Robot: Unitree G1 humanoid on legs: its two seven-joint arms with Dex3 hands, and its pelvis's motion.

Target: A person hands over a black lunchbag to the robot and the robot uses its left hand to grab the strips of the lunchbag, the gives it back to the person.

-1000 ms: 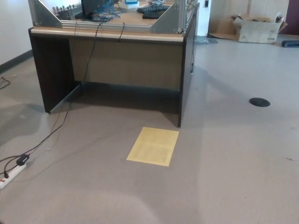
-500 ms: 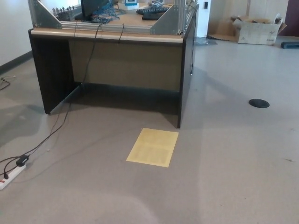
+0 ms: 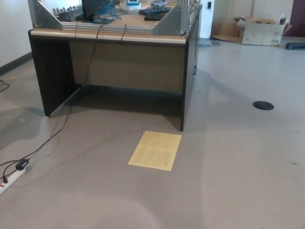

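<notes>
No black lunchbag shows in the head view, and no person is in sight. Neither of my hands nor any part of my arms appears in the picture. The view looks down on a grey floor with a dark desk ahead.
A dark wooden desk stands ahead with metal framing and cables on top. A yellow sheet lies on the floor before it. A power strip and cable trail at the left. A cardboard box sits far right, a black floor disc nearer.
The whole picture has shifted slightly, so the camera has moved a little. Nothing in the scene itself has moved.
</notes>
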